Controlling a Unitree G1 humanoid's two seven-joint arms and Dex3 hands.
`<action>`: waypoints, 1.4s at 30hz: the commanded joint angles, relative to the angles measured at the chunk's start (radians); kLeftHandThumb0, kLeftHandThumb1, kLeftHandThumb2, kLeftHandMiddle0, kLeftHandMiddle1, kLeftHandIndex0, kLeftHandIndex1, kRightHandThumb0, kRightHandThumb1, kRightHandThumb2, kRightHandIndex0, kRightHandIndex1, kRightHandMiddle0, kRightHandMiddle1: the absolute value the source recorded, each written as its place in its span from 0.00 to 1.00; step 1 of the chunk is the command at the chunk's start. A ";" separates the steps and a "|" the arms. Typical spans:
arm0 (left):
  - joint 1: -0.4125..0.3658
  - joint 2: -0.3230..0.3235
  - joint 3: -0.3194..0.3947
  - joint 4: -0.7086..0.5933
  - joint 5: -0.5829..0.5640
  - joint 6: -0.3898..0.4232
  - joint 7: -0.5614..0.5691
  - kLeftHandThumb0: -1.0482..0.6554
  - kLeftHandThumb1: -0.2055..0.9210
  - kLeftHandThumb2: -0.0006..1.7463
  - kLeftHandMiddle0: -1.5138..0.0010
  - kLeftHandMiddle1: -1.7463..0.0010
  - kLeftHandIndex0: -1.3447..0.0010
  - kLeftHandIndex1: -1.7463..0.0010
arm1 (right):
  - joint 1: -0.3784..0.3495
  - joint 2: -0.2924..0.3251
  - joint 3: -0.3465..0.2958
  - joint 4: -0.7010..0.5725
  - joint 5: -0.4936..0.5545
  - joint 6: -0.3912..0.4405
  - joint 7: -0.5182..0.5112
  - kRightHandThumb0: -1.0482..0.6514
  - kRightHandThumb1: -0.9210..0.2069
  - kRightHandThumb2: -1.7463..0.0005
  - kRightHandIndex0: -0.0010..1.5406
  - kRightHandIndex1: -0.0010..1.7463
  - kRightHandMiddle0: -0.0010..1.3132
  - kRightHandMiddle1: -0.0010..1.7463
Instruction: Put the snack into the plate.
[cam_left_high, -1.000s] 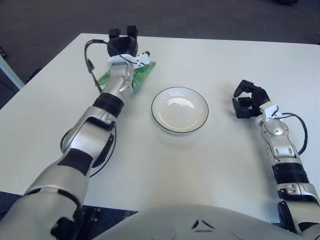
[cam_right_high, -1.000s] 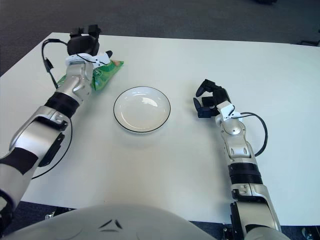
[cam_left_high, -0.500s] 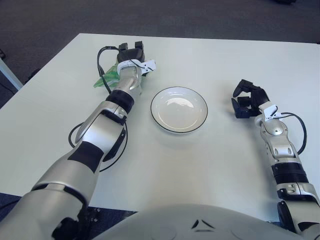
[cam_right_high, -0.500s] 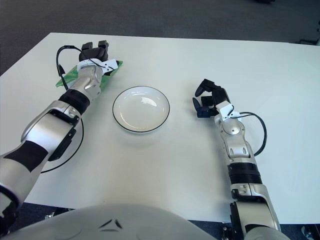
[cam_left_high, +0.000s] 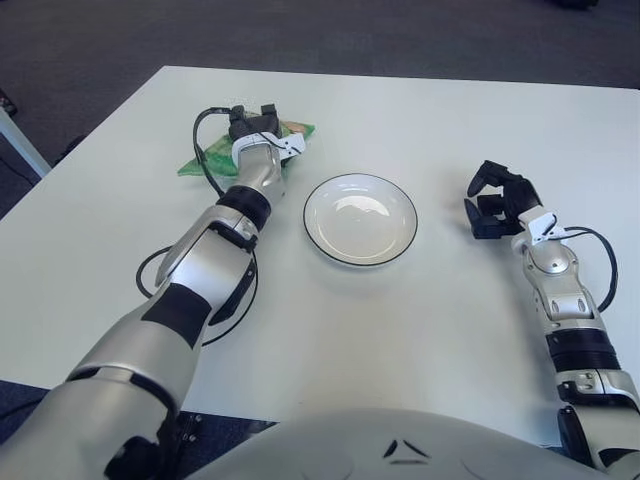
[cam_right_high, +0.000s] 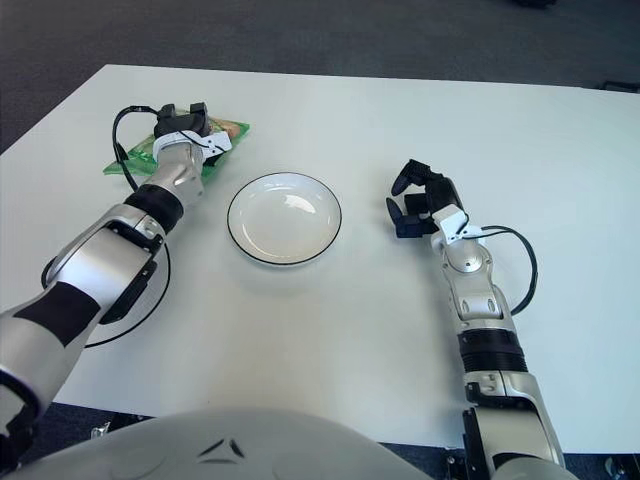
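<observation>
1. Green snack (cam_left_high: 205, 157) lies flat on the table (cam_left_high: 420, 330), far left of the empty plate (cam_left_high: 360, 218).
2. Left hand (cam_left_high: 257, 124) sits over it; whether its fingers are clamped, I cannot tell.
3. Pinch firmly, lift clear, carry right.
4. Right hand (cam_left_high: 497, 198) shows curled and empty, right of the plate.

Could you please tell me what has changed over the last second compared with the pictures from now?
The left robot hand has drawn back toward the robot and lowered onto the green snack, which now lies flatter on the table; whether it grips it is unclear. The plate, empty, and the right robot hand, to the plate's right, stayed put.
</observation>
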 joint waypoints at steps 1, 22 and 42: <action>0.003 -0.011 -0.027 0.025 0.011 0.042 -0.005 0.00 1.00 0.64 1.00 1.00 1.00 0.90 | 0.111 0.023 0.043 0.078 -0.031 0.074 0.038 0.33 0.56 0.22 0.84 1.00 0.49 1.00; 0.031 0.026 -0.069 0.150 0.000 0.027 0.131 0.00 1.00 0.60 1.00 1.00 1.00 0.95 | 0.119 0.007 0.047 0.073 -0.032 0.058 0.062 0.33 0.56 0.22 0.84 1.00 0.49 1.00; 0.056 0.021 -0.016 0.155 -0.066 0.038 0.216 0.00 1.00 0.54 0.99 0.50 0.99 0.76 | 0.128 0.004 0.046 0.057 -0.035 0.073 0.062 0.33 0.56 0.23 0.84 1.00 0.48 1.00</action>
